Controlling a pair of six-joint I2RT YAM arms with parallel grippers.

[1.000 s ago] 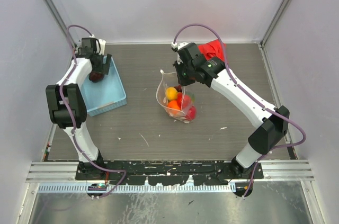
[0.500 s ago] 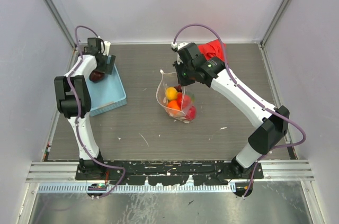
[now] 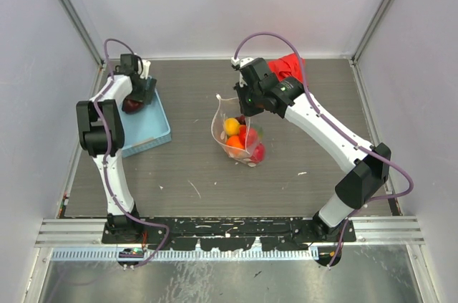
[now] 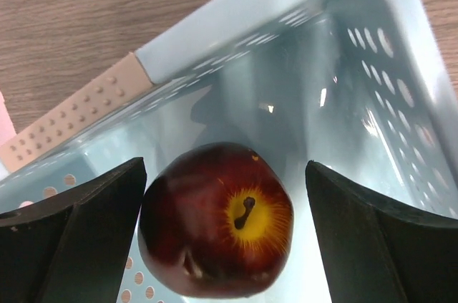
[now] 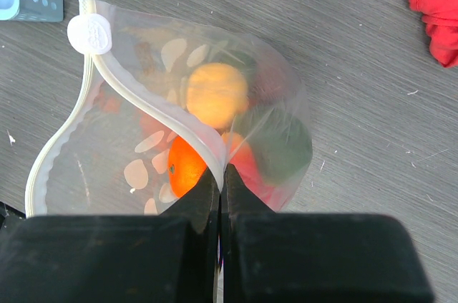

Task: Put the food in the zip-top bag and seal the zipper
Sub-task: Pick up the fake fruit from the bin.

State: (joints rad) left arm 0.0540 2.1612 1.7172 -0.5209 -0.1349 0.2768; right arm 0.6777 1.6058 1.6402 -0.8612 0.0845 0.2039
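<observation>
Top external view: at the table's [image 3: 179, 163] centre the zip-top bag [image 3: 218, 131] stands open-mouthed, with yellow, orange and red food [image 3: 234, 144] inside. Just beyond it, at 12 o'clock, the right gripper [image 3: 243, 111] is pressed together on the bag's rim. Toward 10 o'clock the left gripper [image 3: 133, 101] hangs in the light blue basket [image 3: 154, 131]. Farthest off, at 1 o'clock, a red cloth [image 3: 290, 66] lies partly behind the right arm. Only the right wrist view shows that the pinch is on the zipper [image 5: 143, 106]. Only the left wrist view shows spread fingers [image 4: 71, 238] flanking a dark red fruit [image 4: 215, 228] on the basket floor, with a gap at one finger.
</observation>
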